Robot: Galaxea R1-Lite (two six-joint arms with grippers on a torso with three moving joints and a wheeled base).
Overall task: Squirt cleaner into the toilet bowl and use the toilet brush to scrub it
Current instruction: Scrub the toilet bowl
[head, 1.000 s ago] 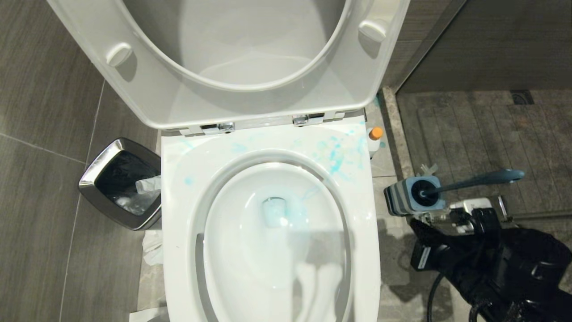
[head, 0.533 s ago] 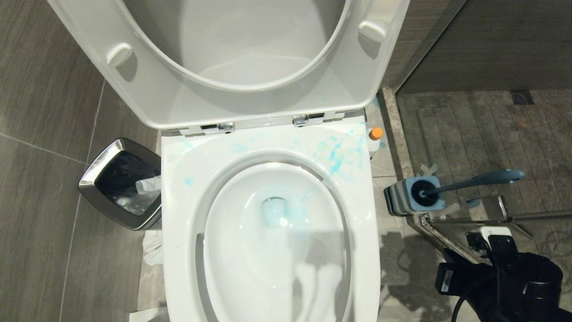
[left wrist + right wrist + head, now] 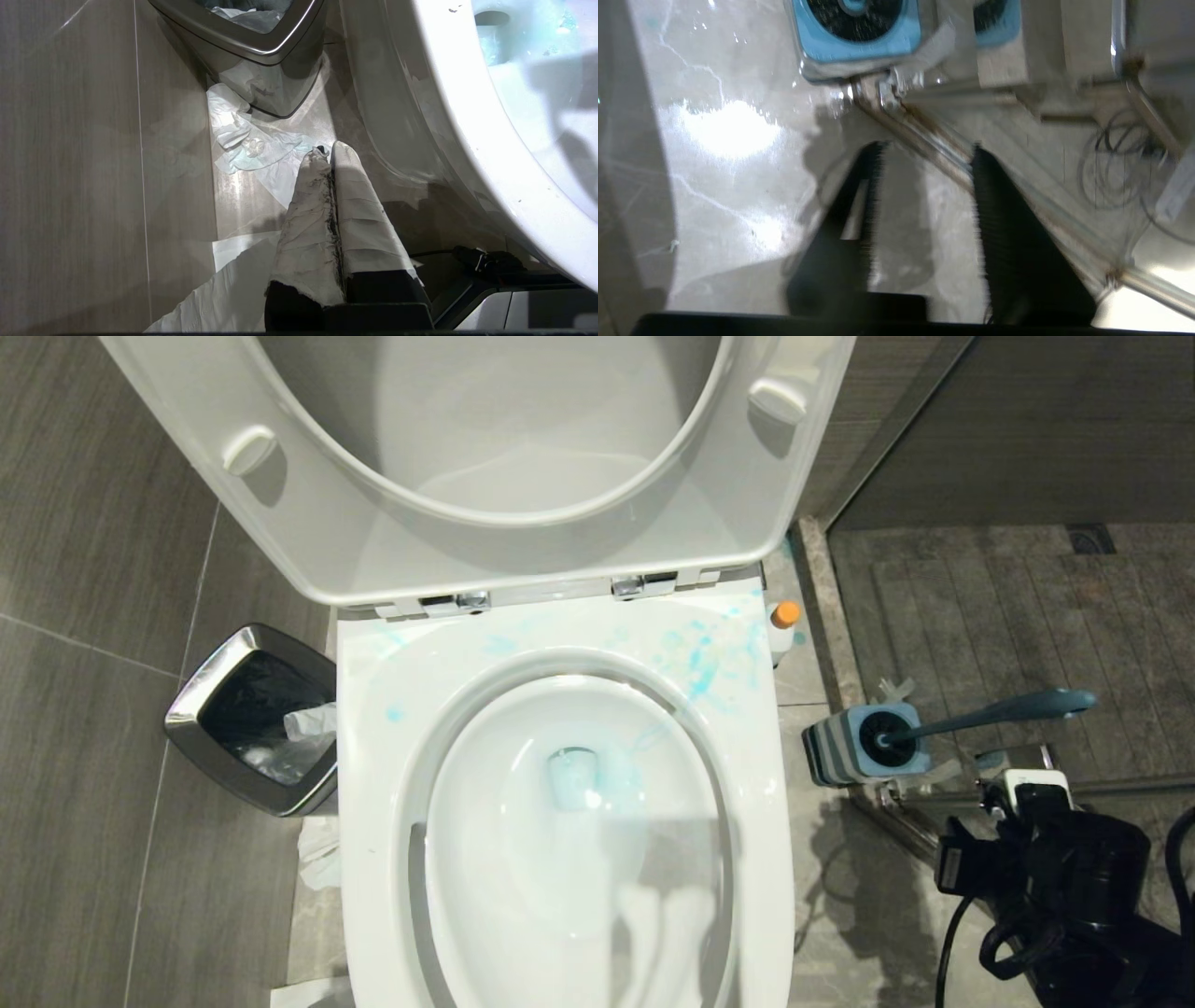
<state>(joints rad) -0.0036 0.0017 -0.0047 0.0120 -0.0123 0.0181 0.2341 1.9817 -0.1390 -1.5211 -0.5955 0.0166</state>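
Note:
The white toilet bowl (image 3: 373, 784) fills the middle, seat and lid raised, with blue-teal liquid spattered on its back right rim and tinting the water. The cleaner (image 3: 785, 614), orange-capped, stands on the floor by the toilet's back right corner. The toilet brush (image 3: 999, 712) sits in its blue-grey holder (image 3: 854, 747), handle leaning right. My right arm (image 3: 1064, 868) hangs just near of the handle. My right gripper (image 3: 927, 154) is open and empty above the floor, short of the holder (image 3: 859, 42). My left gripper (image 3: 331, 150), tape-wrapped, is shut and parked low beside the toilet's left side.
A steel-rimmed waste bin (image 3: 252, 719) stands left of the toilet, with crumpled paper (image 3: 243, 140) on the floor by it. A metal door rail (image 3: 924, 130) runs across the floor under my right gripper, and the shower area lies to the right.
My right arm drew back from the brush holder towards the near right, then came forward a little under the brush handle. The brush, cleaner and left arm have not moved.

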